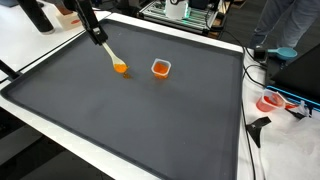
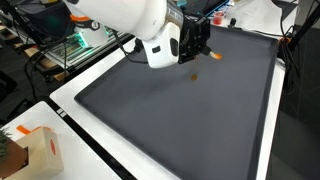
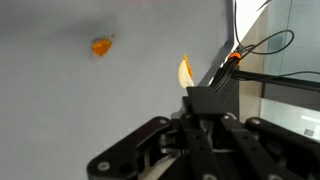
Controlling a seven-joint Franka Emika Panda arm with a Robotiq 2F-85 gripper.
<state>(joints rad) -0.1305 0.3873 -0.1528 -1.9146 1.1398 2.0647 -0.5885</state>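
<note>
My gripper (image 1: pixel 96 32) is shut on the handle of a long pale spoon whose orange tip (image 1: pixel 120 68) is held well above the dark grey mat (image 1: pixel 130 120). A small orange cup (image 1: pixel 160 68) stands on the mat a short way from the tip, apart from it. In an exterior view the gripper (image 2: pixel 197 52) hangs over the far part of the mat, with the spoon tip (image 2: pixel 195 73) below it and the cup (image 2: pixel 215 55) beside it. In the wrist view the spoon tip (image 3: pixel 185 72) sticks out past the jaws (image 3: pixel 192 100), and a small orange spot lies off to the left.
The mat covers a white table (image 1: pixel 40 125). A red and white object (image 1: pixel 272 101) lies on the table beside the mat. A cardboard box (image 2: pixel 35 150) stands at one table corner. Cables (image 3: pixel 262 45) and equipment stand beyond the far edge.
</note>
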